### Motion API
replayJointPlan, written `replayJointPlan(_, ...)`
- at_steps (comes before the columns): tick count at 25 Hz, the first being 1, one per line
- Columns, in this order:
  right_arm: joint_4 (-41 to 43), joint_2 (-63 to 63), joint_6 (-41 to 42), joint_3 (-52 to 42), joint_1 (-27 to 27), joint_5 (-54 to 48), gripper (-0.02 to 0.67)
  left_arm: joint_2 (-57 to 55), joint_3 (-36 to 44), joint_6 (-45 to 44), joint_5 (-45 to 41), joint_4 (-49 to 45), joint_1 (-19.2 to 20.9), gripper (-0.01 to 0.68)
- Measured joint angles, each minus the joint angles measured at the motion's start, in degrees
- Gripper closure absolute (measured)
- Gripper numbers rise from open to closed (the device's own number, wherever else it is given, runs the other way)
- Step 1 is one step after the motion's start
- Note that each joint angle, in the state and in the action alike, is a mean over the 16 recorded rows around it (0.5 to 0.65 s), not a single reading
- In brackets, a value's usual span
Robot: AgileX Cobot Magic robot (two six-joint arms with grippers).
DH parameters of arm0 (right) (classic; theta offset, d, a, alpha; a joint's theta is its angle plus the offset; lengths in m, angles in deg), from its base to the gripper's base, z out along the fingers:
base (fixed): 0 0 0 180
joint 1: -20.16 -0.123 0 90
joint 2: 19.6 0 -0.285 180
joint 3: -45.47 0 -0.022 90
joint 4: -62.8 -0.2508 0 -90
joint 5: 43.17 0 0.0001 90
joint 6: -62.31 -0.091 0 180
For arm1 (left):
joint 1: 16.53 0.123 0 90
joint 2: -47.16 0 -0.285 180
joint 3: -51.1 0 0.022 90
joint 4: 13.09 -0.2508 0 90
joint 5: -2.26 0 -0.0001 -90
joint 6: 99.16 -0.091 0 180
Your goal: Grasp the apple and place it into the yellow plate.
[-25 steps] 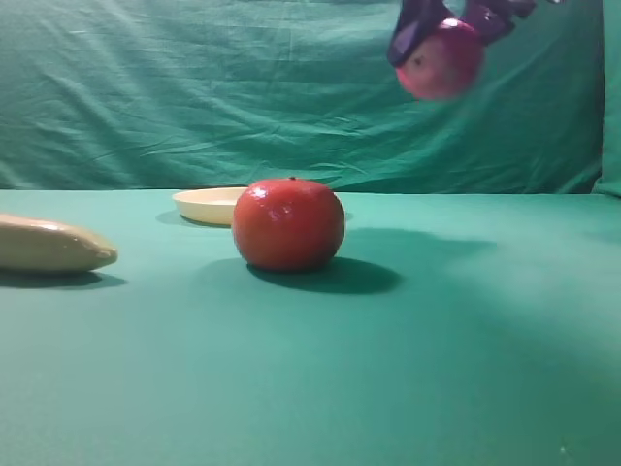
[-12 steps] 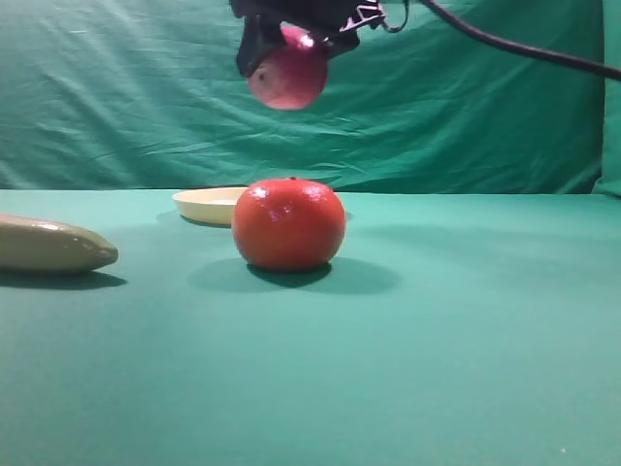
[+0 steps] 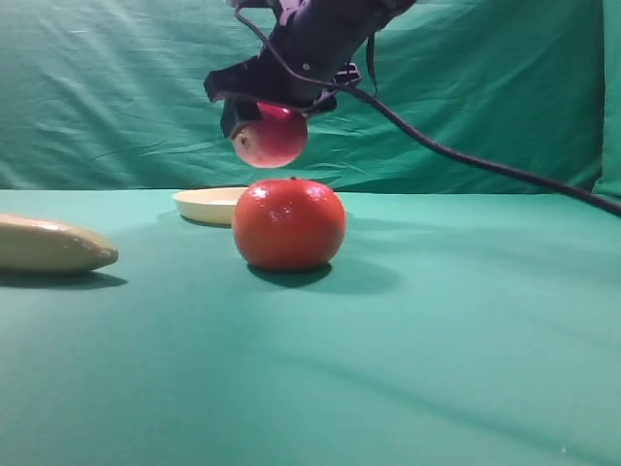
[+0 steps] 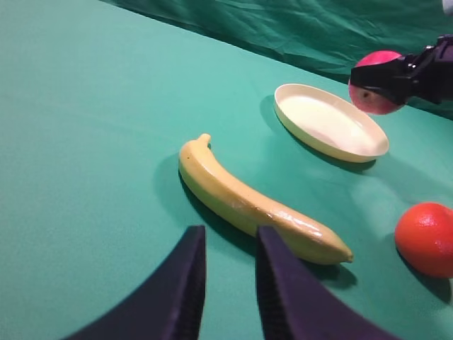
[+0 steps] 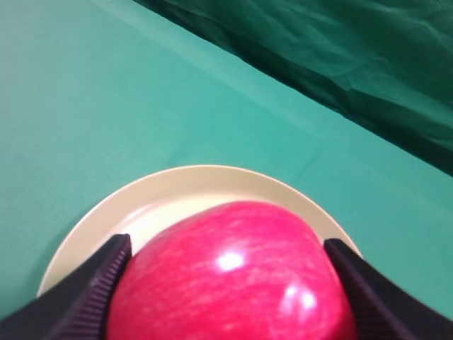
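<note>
The apple [image 3: 274, 141], glossy magenta-red, hangs in my right gripper [image 3: 269, 116], which is shut on it. It is in the air above the yellow plate [image 3: 206, 204], a little above the plate's right part. In the right wrist view the apple [image 5: 233, 276] sits between the two dark fingers [image 5: 92, 294], with the plate's rim [image 5: 177, 175] right below. The left wrist view shows the apple [image 4: 371, 100] held over the far end of the plate [image 4: 329, 120]. My left gripper [image 4: 230, 283] is low over the cloth, empty, its fingers nearly together.
An orange-red tomato-like fruit [image 3: 289, 223] stands in front of the plate, right of it in the left wrist view [image 4: 425, 237]. A tan banana [image 3: 49, 243] lies at the left, also ahead of my left gripper [image 4: 248, 202]. Green cloth covers the table and backdrop.
My right gripper has carried the apple from the upper right leftwards and down, to a spot just above the yellow plate. The other fruits have not moved.
</note>
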Motion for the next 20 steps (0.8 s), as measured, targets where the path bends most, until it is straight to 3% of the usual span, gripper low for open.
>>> replayJointPlan(12, -0.17, -3.12, 0.0, 0.0, 0.01, -3.02, 0.012, 0.0, 0.0, 0.0, 0.0, 0.0, 0.0, 0.516)
replayJointPlan(15, 0.03, -6.13, 0.0, 0.0, 0.1, -6.36, 0.067, 0.0, 0.0, 0.0, 0.0, 0.0, 0.0, 0.516)
replayJointPlan(20, 0.56, -12.87, -0.5, 0.0, 0.82, -15.0, 0.246, 0.0, 0.0, 0.0, 0.0, 0.0, 0.0, 0.516)
